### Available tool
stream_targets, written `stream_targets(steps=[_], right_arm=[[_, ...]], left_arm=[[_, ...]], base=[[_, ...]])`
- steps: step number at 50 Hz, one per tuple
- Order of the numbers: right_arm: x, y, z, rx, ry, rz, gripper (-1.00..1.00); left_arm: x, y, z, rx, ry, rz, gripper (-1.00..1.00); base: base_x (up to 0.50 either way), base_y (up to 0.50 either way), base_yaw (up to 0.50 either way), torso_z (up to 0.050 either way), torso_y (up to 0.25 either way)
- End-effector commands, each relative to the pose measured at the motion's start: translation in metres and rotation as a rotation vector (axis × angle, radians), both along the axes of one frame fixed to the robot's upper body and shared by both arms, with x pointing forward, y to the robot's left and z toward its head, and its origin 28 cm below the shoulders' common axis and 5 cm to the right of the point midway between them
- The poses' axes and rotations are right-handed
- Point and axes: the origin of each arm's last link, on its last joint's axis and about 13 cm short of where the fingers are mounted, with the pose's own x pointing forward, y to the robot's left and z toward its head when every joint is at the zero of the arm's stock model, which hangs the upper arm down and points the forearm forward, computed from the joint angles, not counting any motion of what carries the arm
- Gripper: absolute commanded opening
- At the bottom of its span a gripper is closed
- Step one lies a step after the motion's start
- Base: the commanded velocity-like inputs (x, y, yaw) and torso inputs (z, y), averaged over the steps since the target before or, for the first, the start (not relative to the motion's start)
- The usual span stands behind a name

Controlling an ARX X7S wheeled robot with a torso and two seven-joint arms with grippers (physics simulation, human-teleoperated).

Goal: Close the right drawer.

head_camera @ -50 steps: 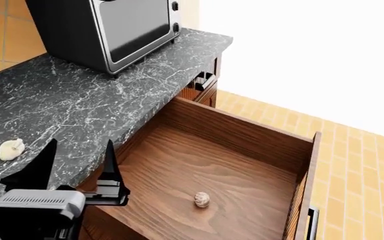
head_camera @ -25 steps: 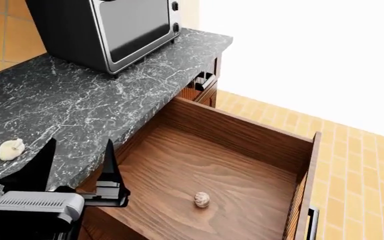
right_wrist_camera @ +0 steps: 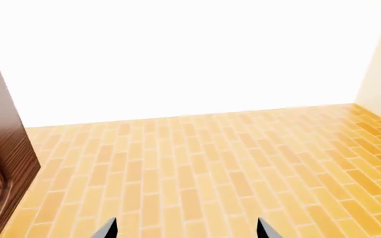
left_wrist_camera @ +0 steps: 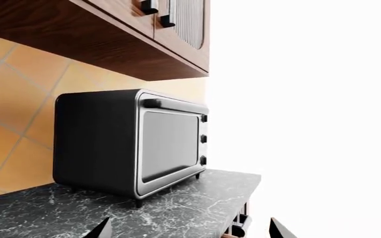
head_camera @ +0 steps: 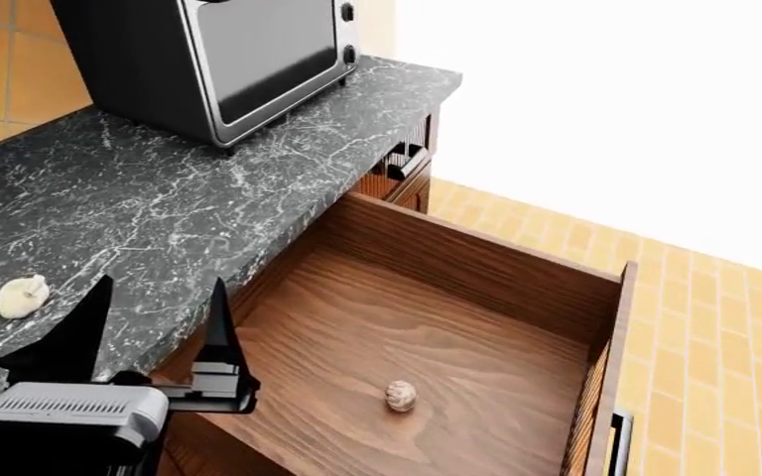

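The left end effector (head_camera: 154, 315) is seen with fingers apart above the bench (head_camera: 130, 198) front edge. Right of it, the right drawer (head_camera: 487, 307) is pulled fully out below that edge. The right end effector (right_wrist_camera: 185, 229) is spread, over floor tiles (right_wrist_camera: 210, 163).

Kitchen: black marble countertop (head_camera: 156, 198) with toaster oven (left_wrist_camera: 131, 141), wood wall cabinets (left_wrist_camera: 137, 34) above, orange tiled backsplash (left_wrist_camera: 18, 104), wood drawers below counter, tan brick-pattern floor (right_wrist_camera: 197, 163)

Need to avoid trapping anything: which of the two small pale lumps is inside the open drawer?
The rounder brownish lump, on the right drawer floor. The paler lump lies on the countertop.
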Motion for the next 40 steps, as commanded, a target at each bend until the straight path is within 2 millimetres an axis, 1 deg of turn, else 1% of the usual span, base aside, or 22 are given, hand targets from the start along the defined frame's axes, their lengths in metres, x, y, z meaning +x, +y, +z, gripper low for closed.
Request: stream_targets(steps=[1,4,9,14,20,26,31,40], right_arm=[[0.01,0.011,-0.012,0.018,0.033,0.038,1.0],[0.013,0.014,-0.01,0.017,0.032,0.055,1.0],[0.027,0.019,-0.014,0.022,0.039,0.079,1.0],[0.034,0.025,-0.02,0.027,0.047,0.098,1.0],[0.044,0.027,-0.027,0.031,0.054,0.118,1.0],[0.051,0.034,-0.018,0.015,0.036,0.149,1.0],[0.057,0.047,-0.006,0.001,0.024,0.196,1.0],[0.067,0.06,0.005,-0.01,0.016,0.246,1.0]], left_arm=[[-0.001,0.0,0.0,-0.002,0.0,0.001,1.0],[-0.001,0.0,0.0,-0.003,0.0,0.001,1.0],[-0.001,-0.001,0.001,-0.004,-0.002,-0.003,1.0],[-0.001,-0.002,0.001,-0.003,-0.001,-0.005,1.0],[-0.001,-0.002,0.002,-0.002,-0.003,-0.006,1.0],[0.0,-0.002,0.0,-0.003,-0.001,-0.006,1.0],[0.0,-0.002,0.002,-0.001,-0.006,-0.009,1.0],[-0.001,-0.002,0.004,-0.004,-0.008,-0.009,1.0]], base=[[0.0,0.0,0.0,0.0,0.0],[0.0,0.0,0.0,0.0,0.0],[0.0,0.0,0.0,0.0,0.0],[0.0,0.0,0.0,0.0,0.0],[0.0,0.0,0.0,0.0,0.0],[0.0,0.0,0.0,0.0,0.0],[0.0,0.0,0.0,0.0,0.0],[0.0,0.0,0.0,0.0,0.0]])
